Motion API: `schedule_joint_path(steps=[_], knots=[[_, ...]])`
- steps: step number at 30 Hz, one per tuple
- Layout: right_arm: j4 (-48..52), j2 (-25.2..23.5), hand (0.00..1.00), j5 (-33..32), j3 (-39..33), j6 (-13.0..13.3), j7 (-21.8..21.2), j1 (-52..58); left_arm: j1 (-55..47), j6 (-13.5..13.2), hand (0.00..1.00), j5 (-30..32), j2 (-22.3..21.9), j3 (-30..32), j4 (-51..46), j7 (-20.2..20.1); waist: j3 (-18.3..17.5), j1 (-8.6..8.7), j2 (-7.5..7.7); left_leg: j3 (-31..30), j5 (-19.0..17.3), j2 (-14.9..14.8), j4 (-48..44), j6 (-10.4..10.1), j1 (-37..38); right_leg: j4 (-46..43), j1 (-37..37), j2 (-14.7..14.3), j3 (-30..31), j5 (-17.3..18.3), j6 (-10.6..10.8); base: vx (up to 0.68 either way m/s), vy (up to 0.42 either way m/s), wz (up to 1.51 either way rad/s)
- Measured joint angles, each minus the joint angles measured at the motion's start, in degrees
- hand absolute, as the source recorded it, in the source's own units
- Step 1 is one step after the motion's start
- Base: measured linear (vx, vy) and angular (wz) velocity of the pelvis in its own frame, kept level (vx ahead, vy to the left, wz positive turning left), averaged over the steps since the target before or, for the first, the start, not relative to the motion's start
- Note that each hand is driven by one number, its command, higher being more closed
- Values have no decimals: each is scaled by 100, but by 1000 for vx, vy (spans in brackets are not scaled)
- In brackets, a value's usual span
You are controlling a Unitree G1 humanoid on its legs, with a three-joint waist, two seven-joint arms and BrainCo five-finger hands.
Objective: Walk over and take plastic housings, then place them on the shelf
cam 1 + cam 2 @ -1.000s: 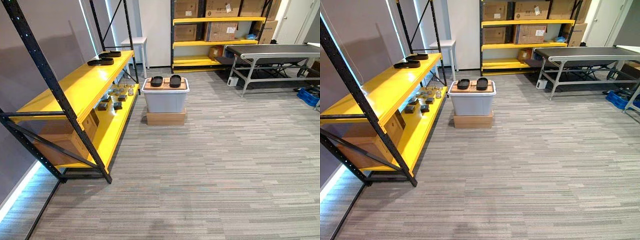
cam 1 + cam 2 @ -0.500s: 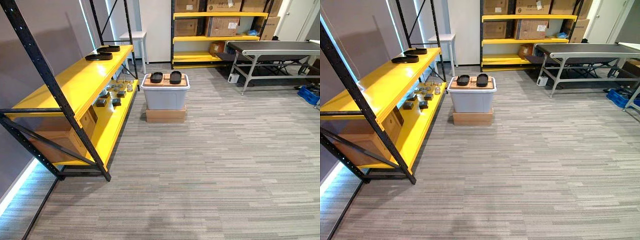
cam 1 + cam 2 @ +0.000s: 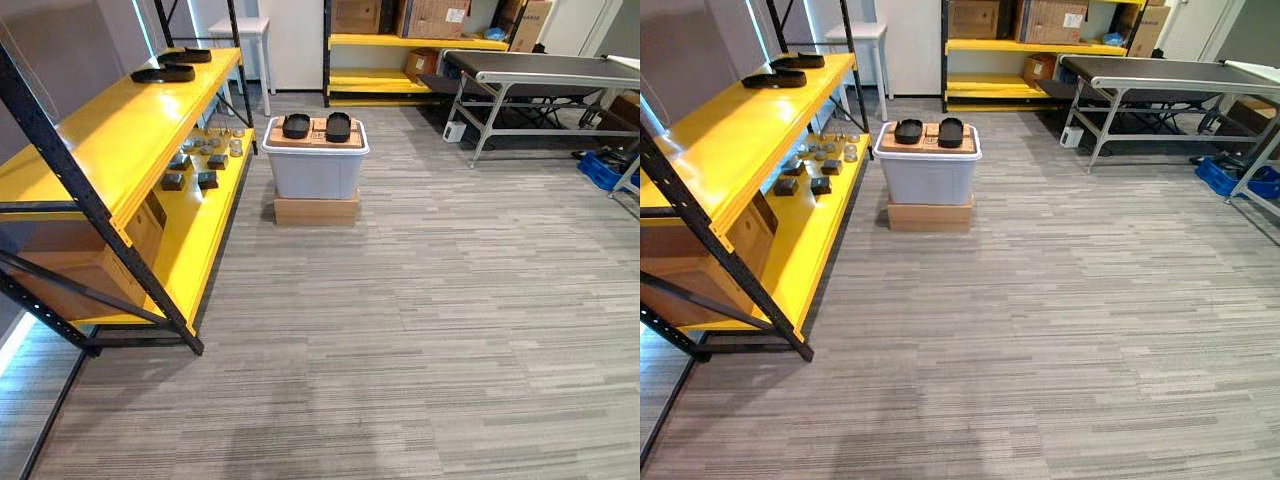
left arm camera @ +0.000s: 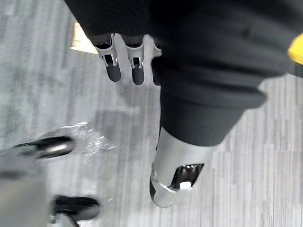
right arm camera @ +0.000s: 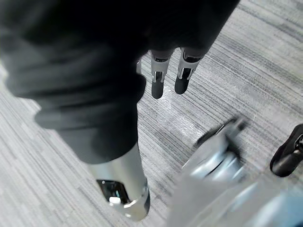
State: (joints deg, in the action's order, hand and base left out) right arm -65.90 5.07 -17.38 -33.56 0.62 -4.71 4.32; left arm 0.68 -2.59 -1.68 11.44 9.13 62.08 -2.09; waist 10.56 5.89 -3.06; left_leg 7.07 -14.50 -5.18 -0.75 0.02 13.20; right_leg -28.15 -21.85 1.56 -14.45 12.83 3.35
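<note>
Grey striped carpet runs wide and open ahead. The long yellow shelf stands along the left wall on black uprights. Two black housings sit side by side on the cardboard in a grey bin, well ahead beside the shelf's far end. The bin itself is stacked on a flat carton. Up on the shelf's top level, at the far end, lies another pair. Small parts are scattered on the lower level, with a cardboard box beneath the near end. At the back wall is a second yellow rack loaded with boxes. A grey table stands to the right, with a blue crate beyond it. The left hand hangs over the carpet, fingers straight and loose, holding nothing. The right hand hangs the same way, empty.
</note>
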Motion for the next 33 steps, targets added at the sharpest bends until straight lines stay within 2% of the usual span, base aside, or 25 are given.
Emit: schedule_joint_path(steps=[1,2,3,4,5,6,8,10,12,14,16,17,19,20,21,22,23,24,26,27,28,29,30,31,33], knots=[[0,0,0,0,-1,0,1,12,92,-8,0,33,5,2,1,5,21,39,-47,-56,-10,-106,62,-28,56,354,-93,-69,-57,-150,-120,580,-207,69],[9,-29,0,6,8,1,0,103,216,-48,0,89,29,1,-8,15,7,101,22,-90,-95,-220,51,-205,224,1449,-229,-133,3,-946,-231,407,-162,51],[12,-29,0,16,10,3,0,113,220,-60,0,90,22,1,-9,16,5,106,31,-89,-127,-231,32,-260,275,1540,-234,-130,10,-1184,-262,735,-300,47],[16,-8,0,114,-12,9,0,129,194,-81,0,114,-60,19,3,12,-15,136,9,-88,-208,-332,-126,-461,424,1395,-138,-187,-21,-1871,-716,422,-169,4],[19,6,0,166,-13,9,0,57,192,-87,0,125,-128,55,3,11,15,113,-104,-50,-163,-461,-341,-554,386,1218,-141,-277,-35,-1714,-728,832,-311,5],[61,-65,0,222,-19,18,-32,43,185,-95,0,136,-195,96,7,-16,3,98,-64,-43,90,-481,-1261,-864,6,1096,-32,-251,-20,-1454,-855,540,-193,-1],[111,-55,0,224,-24,10,-43,116,42,-93,0,138,-404,469,-8,-36,54,100,-63,-72,1049,-651,-3230,-746,-609,1402,713,-289,-8,-1160,-898,758,-266,13],[243,-59,0,228,-15,11,-42,162,-249,-86,0,137,-518,791,-145,-56,121,-59,-39,192,1162,-1182,-5699,-628,-1438,2034,1894,-543,157,-1054,-1017,735,-241,-21],[353,1,0,231,-13,12,-30,53,-448,-62,0,137,-567,871,-213,-51,146,-255,36,558,1027,-1339,-6361,-588,-2003,2431,2493,-585,501,-942,-1063,554,-118,-75],[348,111,0,233,-10,9,-19,-237,-619,-62,0,83,-669,1110,-259,-54,164,-444,39,836,647,-1269,-6113,-542,-2596,2644,2808,-572,928,-831,-1039,536,-36,-98],[228,186,0,248,-9,12,20,-570,-706,-40,0,83,-707,1139,-231,-66,213,-550,134,888,301,-853,-4997,-575,-3021,2757,3086,-386,1242,-707,-975,390,63,-88],[188,254,0,254,-12,19,22,-836,-820,-41,0,82,-766,1127,-228,-74,247,-619,202,833,369,-443,-3337,-538,-3221,2792,3257,-181,1467,-503,-859,410,138,-82],[224,406,0,311,231,26,29,-892,-925,-40,0,91,-743,991,-236,-65,153,-678,45,610,701,-389,-1740,-530,-3576,2901,3394,-213,1596,-244,-816,495,229,-49],[213,497,0,449,284,26,91,-883,-977,-22,0,128,-691,824,-215,-37,112,-719,-73,512,1187,-500,-1527,-550,-3953,2931,3616,-274,1608,16,-627,508,259,-18],[215,478,0,460,351,26,111,-842,-1041,-4,0,139,-643,785,-211,-31,74,-762,75,547,1422,-385,-1671,-362,-3911,2929,3749,-110,1618,119,-486,599,266,-8],[218,460,0,474,429,47,114,-706,-1143,0,0,134,-643,795,-213,-19,-60,-764,203,489,1710,-163,-1790,63,-3827,2716,3894,106,1582,185,-266,726,253,-3],[199,457,0,476,460,57,113,-665,-1174,1,0,139,-639,786,-184,-29,-101,-752,207,372,2031,-144,-2004,525,-3773,2010,3710,84,1561,176,-83,764,261,4],[164,398,0,494,451,60,110,-657,-1139,3,0,162,-588,784,-106,-31,-105,-747,267,379,1950,-80,-2109,516,-3685,1532,3587,127,1548,160,60,782,272,26],[92,224,0,550,444,59,105,-610,-1068,9,0,201,-462,744,-62,-20,-136,-679,453,327,1515,120,-2145,581,-3282,-202,3012,249,1558,-383,1089,762,242,37],[61,132,0,641,453,61,93,-536,-985,18,0,195,-413,719,-63,-24,-104,-637,475,217,1252,181,-2089,613,-2926,-1557,2441,245,1541,-1436,1233,866,160,35],[-38,96,0,651,469,57,64,-529,-896,44,0,188,-375,557,-75,-8,-2,-630,482,181,1086,297,-1842,644,-2319,-2652,1984,491,1292,-1298,1160,694,84,36],[-28,102,0,652,510,57,64,-488,-866,57,0,187,-385,484,-101,4,13,-609,480,158,1022,339,-1673,662,-1968,-2950,1817,656,1036,-1023,1010,810,72,34],[-6,128,0,676,702,61,60,-400,-796,46,0,175,-393,282,-151,11,70,-529,316,83,950,312,-1237,619,-1260,-2937,1555,806,558,-433,339,684,24,42],[-6,115,0,686,823,62,41,-355,-667,26,0,172,-383,277,-160,17,62,-416,189,-37,916,203,-860,566,-736,-2361,1225,717,319,-144,147,674,0,49],[0,94,0,687,903,62,13,-320,-468,-16,0,165,-335,276,-245,39,62,-310,156,-203,826,68,-587,422,-371,-1122,809,529,333,-91,147,612,-117,66]])
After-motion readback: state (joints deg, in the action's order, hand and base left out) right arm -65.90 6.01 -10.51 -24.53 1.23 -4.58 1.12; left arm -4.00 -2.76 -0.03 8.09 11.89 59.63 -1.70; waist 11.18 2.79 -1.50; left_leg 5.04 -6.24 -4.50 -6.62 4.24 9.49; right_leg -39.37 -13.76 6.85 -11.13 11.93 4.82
